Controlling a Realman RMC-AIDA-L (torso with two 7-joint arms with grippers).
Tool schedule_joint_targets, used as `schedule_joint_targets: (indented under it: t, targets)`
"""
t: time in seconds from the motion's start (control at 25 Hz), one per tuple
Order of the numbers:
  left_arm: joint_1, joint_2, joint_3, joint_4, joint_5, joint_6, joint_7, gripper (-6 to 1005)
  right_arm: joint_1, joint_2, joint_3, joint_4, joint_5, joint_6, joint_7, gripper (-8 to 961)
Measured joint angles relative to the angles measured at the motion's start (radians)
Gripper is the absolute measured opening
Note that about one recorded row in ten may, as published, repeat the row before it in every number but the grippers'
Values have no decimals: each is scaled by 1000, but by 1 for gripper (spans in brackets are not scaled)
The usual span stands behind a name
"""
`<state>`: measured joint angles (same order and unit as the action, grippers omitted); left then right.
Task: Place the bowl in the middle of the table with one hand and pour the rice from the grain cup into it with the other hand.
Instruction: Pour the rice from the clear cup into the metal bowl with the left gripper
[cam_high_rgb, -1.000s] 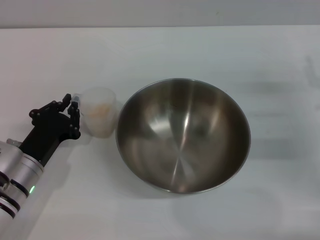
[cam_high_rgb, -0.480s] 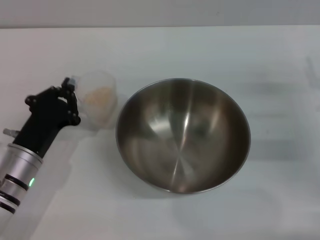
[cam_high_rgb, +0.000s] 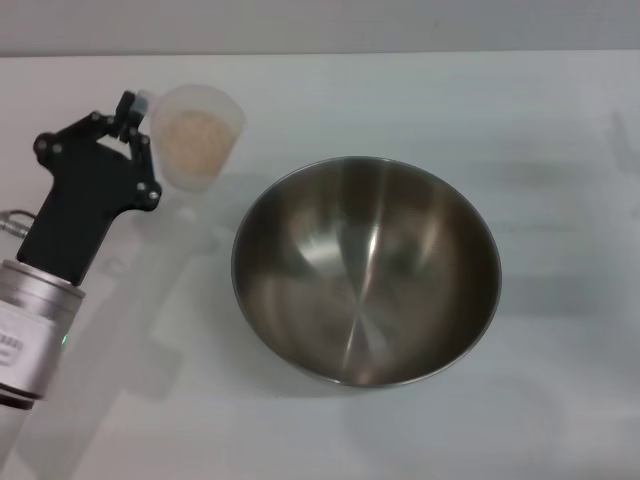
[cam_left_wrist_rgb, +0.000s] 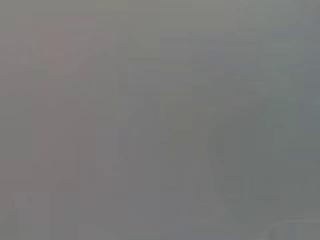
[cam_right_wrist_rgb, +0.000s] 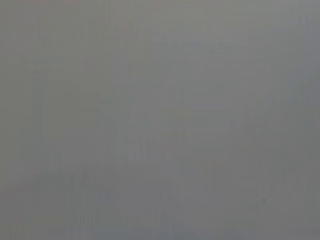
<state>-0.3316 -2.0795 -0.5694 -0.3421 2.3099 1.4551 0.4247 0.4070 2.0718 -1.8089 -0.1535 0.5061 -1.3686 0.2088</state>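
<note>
The large steel bowl (cam_high_rgb: 366, 268) sits on the white table (cam_high_rgb: 440, 100), a little right of the middle, with nothing inside it. My left gripper (cam_high_rgb: 138, 112) is shut on the handle of the clear grain cup (cam_high_rgb: 194, 134) and holds it upright in the air, up and to the left of the bowl. Pale beige rice (cam_high_rgb: 193, 137) fills the lower part of the cup. The right gripper is out of view. Both wrist views show only flat grey.
The table's far edge (cam_high_rgb: 320, 53) runs across the top of the head view. My left arm (cam_high_rgb: 45, 290) reaches in from the lower left.
My left gripper has lifted the grain cup off the table and carried it up and away from me. The bowl has not moved.
</note>
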Motion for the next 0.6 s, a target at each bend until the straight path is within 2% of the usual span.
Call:
schedule_joint_targets:
  t: [0.04,0.12,0.16,0.32,0.48,0.52,0.6]
  targets:
    - [0,0,0,0,0,0,0,20,1,0,0,0,0,0,-8,725]
    - [-18,0,45,-5,1,34,164,21,2,2,1,-1,0,1,-27,725]
    - [-18,0,45,-5,1,34,164,21,2,2,1,-1,0,1,-27,725]
    - [-47,0,169,-8,2,48,473,21,3,3,3,-1,7,2,-33,725]
    - [-56,-1,211,-8,2,47,590,21,2,3,8,-1,8,2,-34,725]
    - [-61,-1,234,-9,2,47,681,21,2,4,15,-1,8,5,-34,725]
    - [-63,-1,241,-10,3,47,712,21,3,4,19,-1,8,15,-34,725]
